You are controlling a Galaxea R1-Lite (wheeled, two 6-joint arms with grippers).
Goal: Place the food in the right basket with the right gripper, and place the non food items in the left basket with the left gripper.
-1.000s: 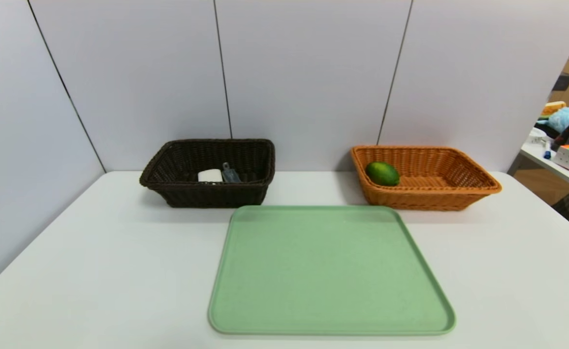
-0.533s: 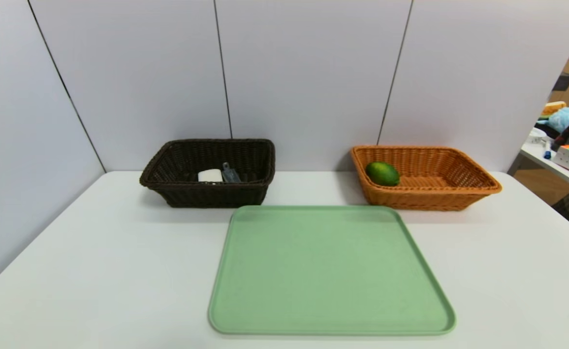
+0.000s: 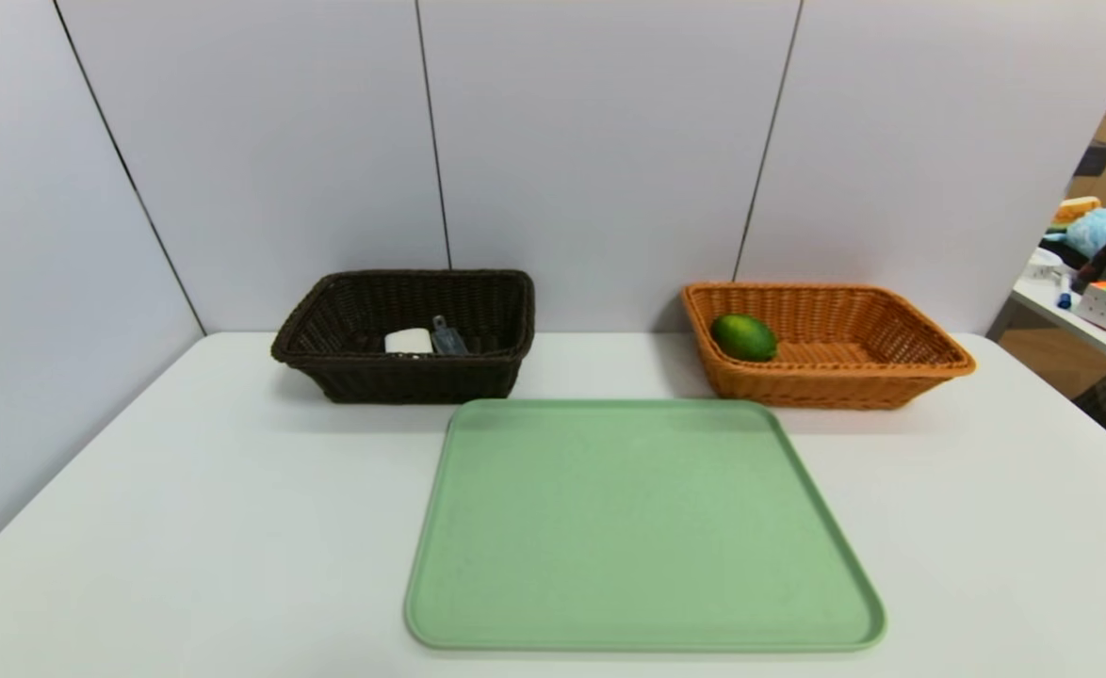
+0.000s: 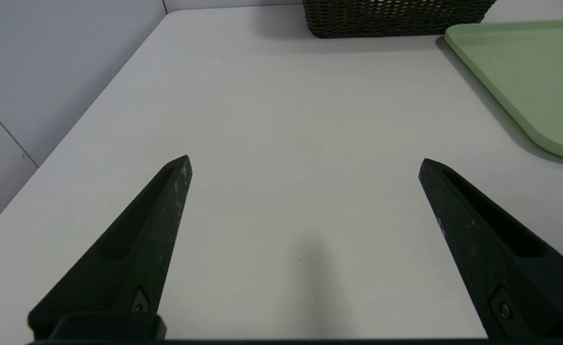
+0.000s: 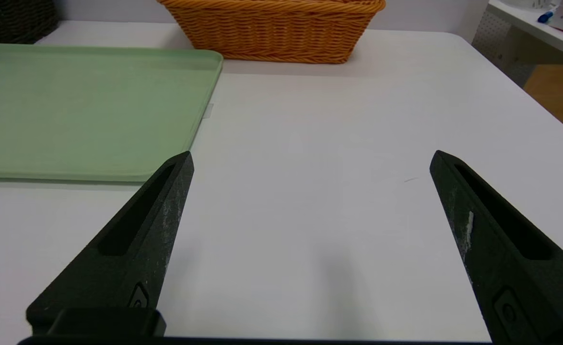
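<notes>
Two baskets on tabletop (image 3: 233,490). Dark basket (image 3: 412,379), left: two items, one white (image 3: 409,341), one greyish (image 3: 448,337). Orange basket (image 3: 826,388), right: one green fruit (image 3: 744,337). One green tray (image 3: 642,527). Left tool (image 4: 304,160) and right tool (image 5: 312,152): both wide, above tabletop.

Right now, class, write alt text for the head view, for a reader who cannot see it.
A dark basket on the left holds a white item and a grey item; an orange-brown basket on the right holds a green fruit. In front, a bare green tray lies on a white table.
</notes>
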